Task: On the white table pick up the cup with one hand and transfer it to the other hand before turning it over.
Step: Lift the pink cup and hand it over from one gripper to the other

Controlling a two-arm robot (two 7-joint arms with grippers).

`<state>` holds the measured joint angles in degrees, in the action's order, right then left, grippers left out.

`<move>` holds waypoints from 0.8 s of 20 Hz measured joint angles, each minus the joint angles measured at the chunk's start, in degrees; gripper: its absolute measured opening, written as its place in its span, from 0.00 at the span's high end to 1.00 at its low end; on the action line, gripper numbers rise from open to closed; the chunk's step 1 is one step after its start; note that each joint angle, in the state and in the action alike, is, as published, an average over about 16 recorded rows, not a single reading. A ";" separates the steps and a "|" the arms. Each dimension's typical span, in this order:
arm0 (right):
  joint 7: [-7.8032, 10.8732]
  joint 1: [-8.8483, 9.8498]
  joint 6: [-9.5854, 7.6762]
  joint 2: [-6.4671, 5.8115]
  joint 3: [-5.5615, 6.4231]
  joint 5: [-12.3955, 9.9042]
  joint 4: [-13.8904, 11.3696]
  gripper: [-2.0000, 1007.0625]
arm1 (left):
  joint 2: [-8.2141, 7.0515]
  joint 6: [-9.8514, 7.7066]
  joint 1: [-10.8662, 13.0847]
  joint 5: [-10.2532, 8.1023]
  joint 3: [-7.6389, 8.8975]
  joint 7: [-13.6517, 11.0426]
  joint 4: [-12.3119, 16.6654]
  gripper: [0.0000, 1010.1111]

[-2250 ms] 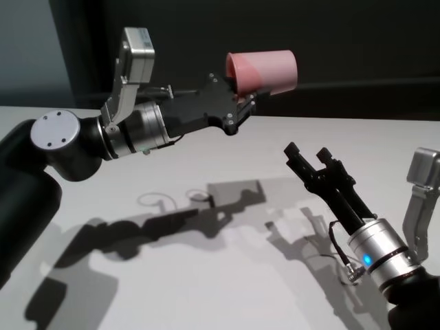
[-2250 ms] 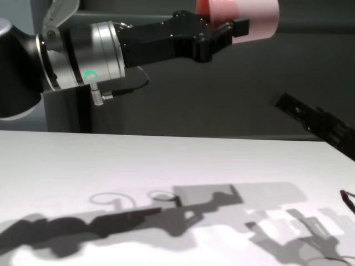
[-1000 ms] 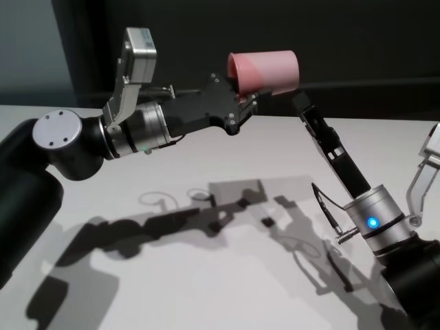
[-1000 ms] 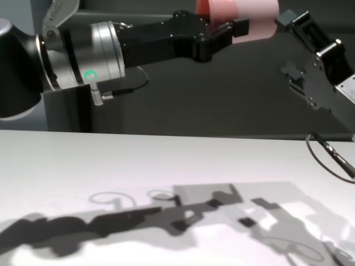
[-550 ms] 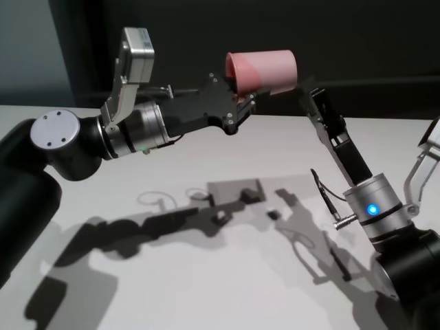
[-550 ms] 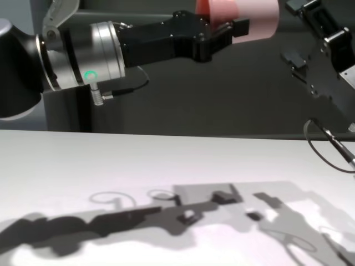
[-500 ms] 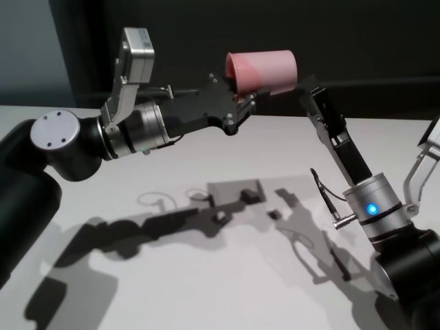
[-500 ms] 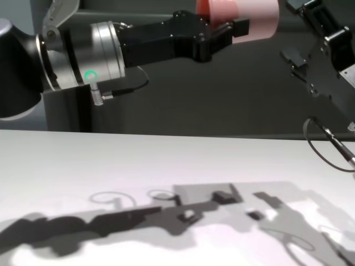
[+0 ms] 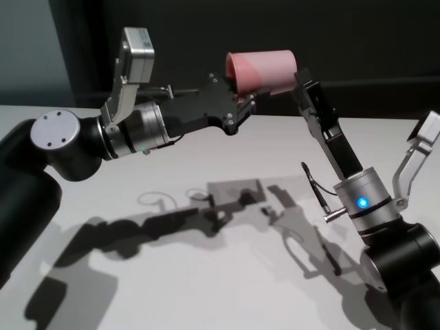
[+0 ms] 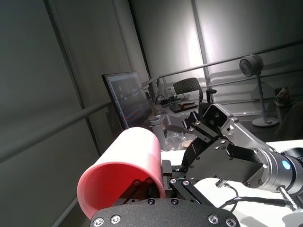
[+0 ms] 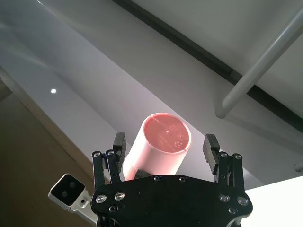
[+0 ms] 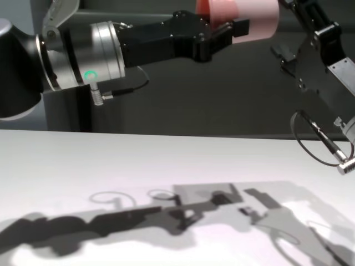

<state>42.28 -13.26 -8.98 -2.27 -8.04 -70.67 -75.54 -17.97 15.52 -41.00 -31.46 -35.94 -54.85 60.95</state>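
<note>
The white table (image 9: pixel 206 275) spreads wide beneath both arms, with only their shadows lying on it. High above the table, the left arm reaches in from the left side, and the left gripper (image 9: pixel 246 102) is clenched on the cup (image 9: pixel 265 71) at its rim end. The cup lies on its side in the air, well above the table, its open mouth turned back toward the left gripper and its flat base pointing away toward the right arm. In the left wrist view one black finger (image 10: pixel 142 187) runs inside the cup's mouth against the wall, so the wall is pinched between the fingers. The right arm rises from the table's right side, and the right gripper (image 11: pixel 166 147) has its fingers spread wide, one on each side of the cup's base end. In the right wrist view both fingertips (image 11: pixel 211 142) stand apart from the pink wall, with a clear gap on each side, so the right gripper brackets the cup without touching it.
</note>
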 joint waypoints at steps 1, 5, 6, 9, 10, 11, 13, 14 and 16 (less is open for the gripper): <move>0.14 -0.20 0.07 0.05 -0.13 -0.19 0.25 0.01 | 0.00 0.00 0.00 0.00 0.00 0.00 0.00 0.96; 0.71 -0.93 0.32 0.22 -0.57 -0.98 1.19 0.00 | 0.00 0.00 0.00 0.00 0.00 0.00 0.00 0.96; 0.86 -1.12 0.37 0.27 -0.67 -1.21 1.43 0.00 | 0.00 0.00 0.00 0.00 0.00 0.00 0.00 0.96; 1.32 -1.64 0.50 0.41 -0.90 -1.92 2.13 0.00 | 0.00 0.00 0.00 0.00 0.00 0.00 0.00 0.96; 1.47 -1.81 0.53 0.45 -0.97 -2.17 2.36 0.00 | 0.00 0.00 0.00 0.00 0.00 0.00 0.00 0.95; 1.63 -1.99 0.55 0.50 -1.04 -2.41 2.60 0.00 | 0.00 0.00 0.00 0.00 0.00 0.00 0.00 0.95; 1.96 -2.33 0.60 0.59 -1.17 -2.90 3.11 0.00 | 0.00 0.00 0.00 0.00 0.00 0.00 0.00 0.95; 2.11 -2.50 0.62 0.64 -1.24 -3.14 3.37 0.00 | 0.00 0.00 0.00 0.00 0.00 0.00 0.00 0.95; 2.44 -2.88 0.64 0.75 -1.37 -3.65 3.96 0.00 | 0.00 0.00 0.00 0.00 0.00 0.00 0.00 0.95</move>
<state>44.72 -16.14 -8.33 -1.52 -9.42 -74.32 -71.58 -17.97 15.52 -41.00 -31.46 -35.94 -54.85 60.95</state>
